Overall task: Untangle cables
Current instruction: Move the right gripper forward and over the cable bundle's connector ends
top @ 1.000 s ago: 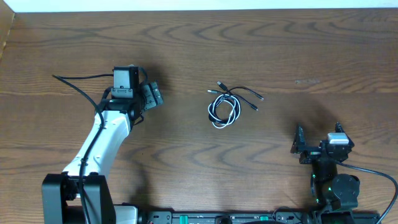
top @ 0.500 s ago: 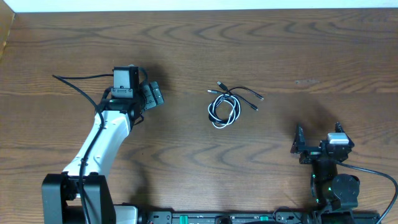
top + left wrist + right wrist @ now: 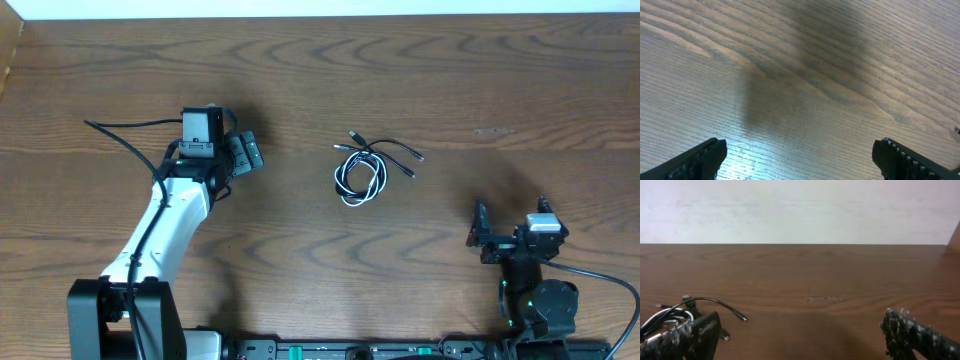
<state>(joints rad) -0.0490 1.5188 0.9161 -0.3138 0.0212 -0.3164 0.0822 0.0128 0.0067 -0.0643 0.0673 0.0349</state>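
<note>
We note the cables (image 3: 362, 170), one white looped in with black ones, lying in a small tangle near the middle of the wooden table (image 3: 480, 80), with the plug ends fanned toward the far right. The left gripper (image 3: 242, 152) hangs over bare wood well to their left, jaws spread wide and holding nothing. The right gripper (image 3: 799, 327) sits near the front edge, right of the tangle, equally wide and empty. The left arm's thick black cord (image 3: 120, 127) trails leftward.
</note>
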